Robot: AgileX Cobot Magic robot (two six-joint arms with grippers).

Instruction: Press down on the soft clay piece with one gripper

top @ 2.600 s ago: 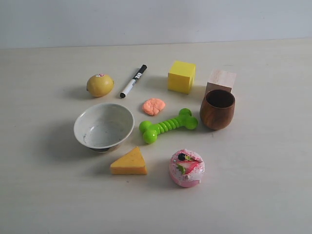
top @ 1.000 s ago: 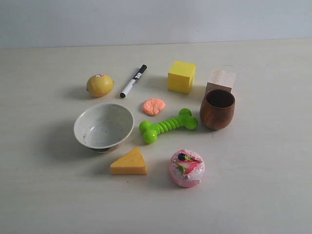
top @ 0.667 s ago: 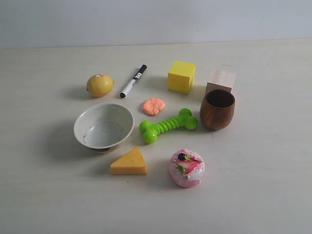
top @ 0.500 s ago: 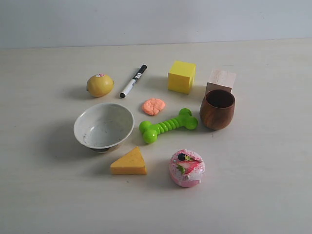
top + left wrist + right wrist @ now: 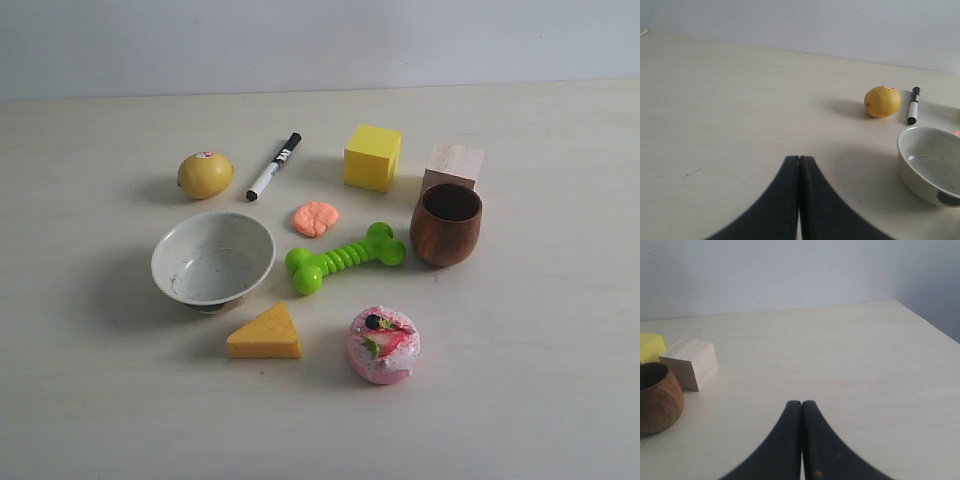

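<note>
The soft clay piece [image 5: 315, 218], a small salmon-orange wrinkled blob, lies on the table between the marker and the green bone toy in the exterior view. No arm or gripper shows in that view. In the left wrist view my left gripper [image 5: 799, 159] is shut with nothing in it, above bare table well short of the bowl and lemon; only a pink sliver [image 5: 957, 133] peeks past the bowl's rim at the frame edge. In the right wrist view my right gripper [image 5: 801, 403] is shut and empty, off to the side of the wooden cup; the clay is out of that view.
Around the clay stand a lemon [image 5: 205, 174], a black-and-white marker [image 5: 273, 166], a yellow block [image 5: 372, 157], a wooden block [image 5: 453, 165], a brown wooden cup [image 5: 446, 224], a green bone toy [image 5: 345, 257], a white bowl [image 5: 213, 259], a cheese wedge [image 5: 265, 333] and a pink cake puck [image 5: 383, 344].
</note>
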